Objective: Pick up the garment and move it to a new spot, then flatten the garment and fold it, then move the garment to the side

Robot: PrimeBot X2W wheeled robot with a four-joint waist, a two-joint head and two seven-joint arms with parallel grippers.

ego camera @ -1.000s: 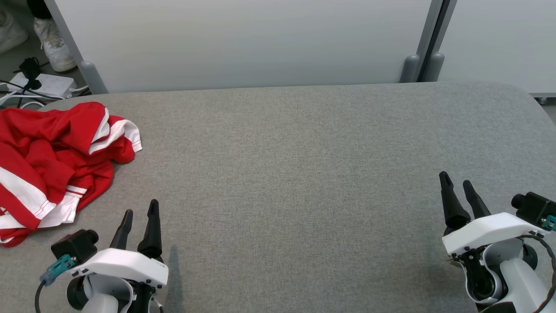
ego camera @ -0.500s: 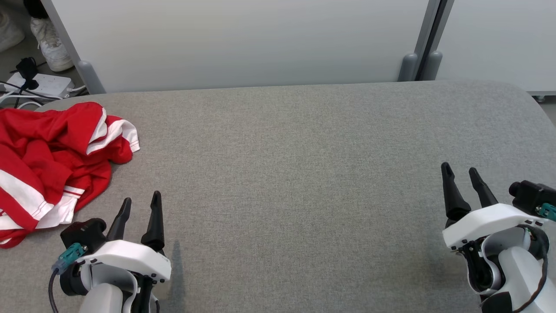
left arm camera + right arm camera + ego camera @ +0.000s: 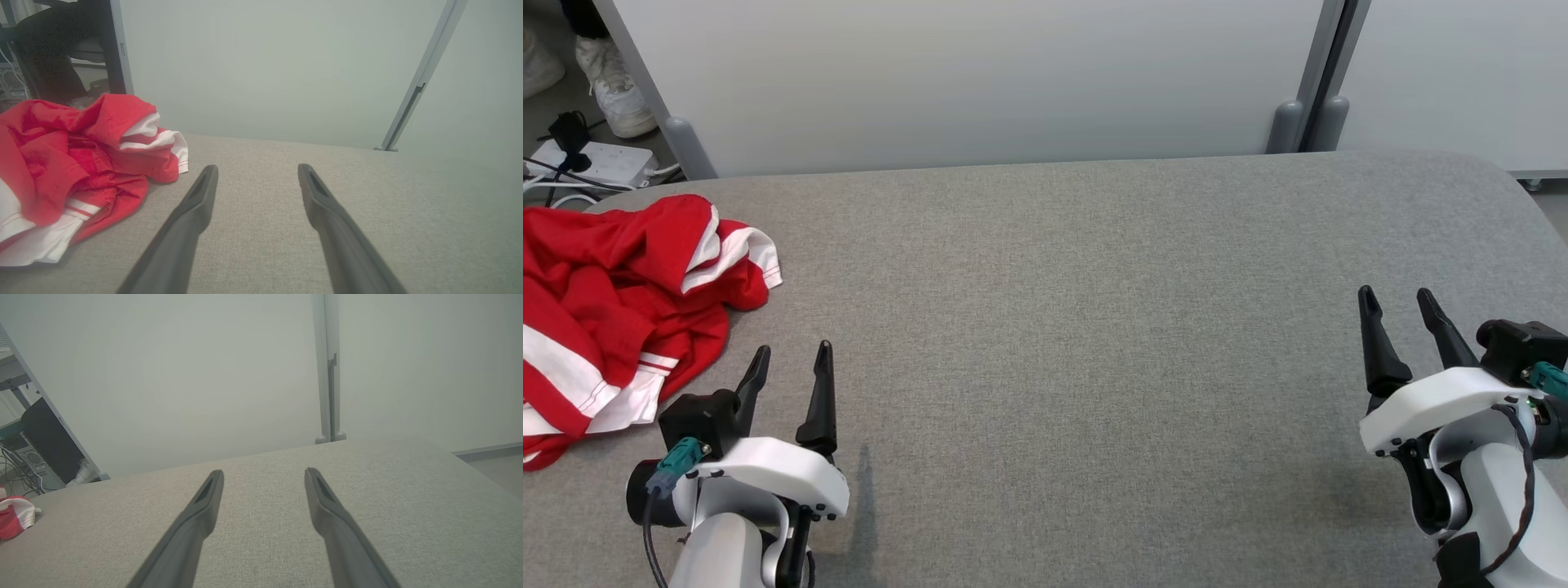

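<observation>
Right, both jaws spread wide, empty; my left jaws should reach the crumpled red jersey [image 3: 613,302] and pinch a thick fold.

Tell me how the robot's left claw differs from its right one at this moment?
The left gripper is close beside the crumpled red garment, while the right gripper is far from it, on the opposite side of the grey table. The right gripper also reaches a little farther forward than the left gripper. Both are open, hold nothing, and point away from the robot.
</observation>
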